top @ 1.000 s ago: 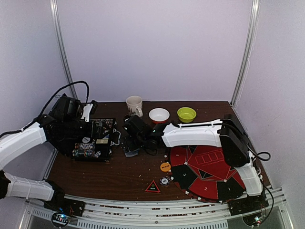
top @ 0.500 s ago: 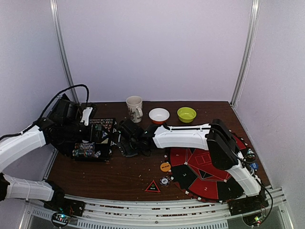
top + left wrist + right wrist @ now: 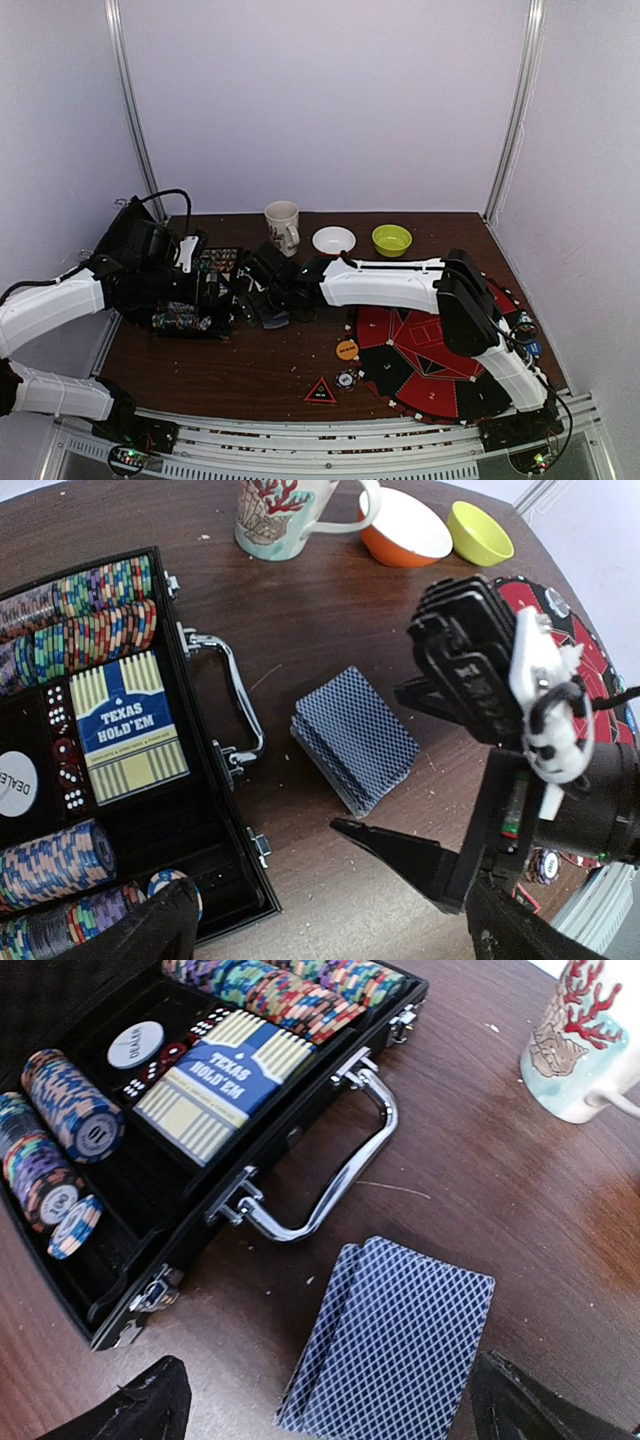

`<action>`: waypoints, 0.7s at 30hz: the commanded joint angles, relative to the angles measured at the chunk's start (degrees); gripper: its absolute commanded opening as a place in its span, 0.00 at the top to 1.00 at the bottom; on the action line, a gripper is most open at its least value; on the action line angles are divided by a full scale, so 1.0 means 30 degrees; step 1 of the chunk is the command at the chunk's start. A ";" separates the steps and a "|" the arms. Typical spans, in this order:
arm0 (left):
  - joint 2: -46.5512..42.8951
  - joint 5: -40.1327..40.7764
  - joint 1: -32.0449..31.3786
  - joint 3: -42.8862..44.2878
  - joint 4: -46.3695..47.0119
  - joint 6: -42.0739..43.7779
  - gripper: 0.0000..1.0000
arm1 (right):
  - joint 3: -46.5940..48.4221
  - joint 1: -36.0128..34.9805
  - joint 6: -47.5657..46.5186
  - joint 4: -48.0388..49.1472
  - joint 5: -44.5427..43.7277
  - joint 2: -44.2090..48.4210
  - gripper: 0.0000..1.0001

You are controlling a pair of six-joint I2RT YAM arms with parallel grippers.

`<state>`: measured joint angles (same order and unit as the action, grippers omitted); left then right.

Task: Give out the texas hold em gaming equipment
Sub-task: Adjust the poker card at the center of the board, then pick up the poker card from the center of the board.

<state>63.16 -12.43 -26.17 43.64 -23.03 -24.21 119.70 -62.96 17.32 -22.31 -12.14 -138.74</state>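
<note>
- The step in hand looks like lifting the deck of cards (image 3: 395, 1345) with the right gripper (image 3: 325, 1365), whose jaws stand wide and hold nothing
- The deck lies flat on the wooden table (image 3: 520, 1190), just beside the handle side of the open case (image 3: 60, 1290) and apart from its chrome handle (image 3: 335, 1175)
- The cards are slightly fanned rather than squared, so the pack will probably slide on itself if pinched carelessly
- In the right wrist view the deck sits between the two fingers, closer to the one farther from the case, so the gripper should be centred over it before it comes down
- Done well, the fingertips would reach table level on both sides before closing, so the lowest cards come up too
- A slow, even squeeze across the pack would suit it, kept away from the case so neither finger catches the handle
- How high the fingertips stand above the table cannot be told
- The left gripper (image 3: 330, 885) hovers over the handle side of the case, jaws wide and empty, with the stacked chips (image 3: 95, 605) inside the case untouched
</note>
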 commanded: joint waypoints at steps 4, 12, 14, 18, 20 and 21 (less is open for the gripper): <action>0.0335 0.1442 -0.0038 -0.1030 0.2646 -0.3199 0.06 | -0.2547 0.0739 -0.1185 0.0173 0.1361 0.4240 0.00; 0.2727 0.6738 -0.4247 0.0193 0.2812 -0.5690 0.02 | -0.8023 0.3010 -0.2518 0.1586 -0.0815 0.9117 0.00; 0.4258 0.8307 -0.5185 0.1136 0.2662 -0.6778 0.02 | -0.9455 0.3670 -0.3022 0.1948 -0.0969 1.0156 0.00; 0.7670 1.0508 -0.6668 0.3782 0.1414 -0.8641 0.02 | -1.1162 0.4952 -0.3451 0.2450 -0.0878 1.1335 0.00; 0.9549 1.1427 -0.7248 0.5861 0.0408 -0.9268 0.02 | -1.1972 0.5374 -0.3550 0.2868 -0.0508 1.1821 0.00; 1.0345 1.1926 -0.7580 0.6442 -0.0023 -0.9454 0.02 | -1.2378 0.5525 -0.3680 0.3121 -0.0338 1.2027 0.00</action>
<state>86.94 13.80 -45.84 54.13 -19.68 -46.22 86.72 -47.62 8.47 -15.44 -13.45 -105.25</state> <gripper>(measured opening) 0.982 0.999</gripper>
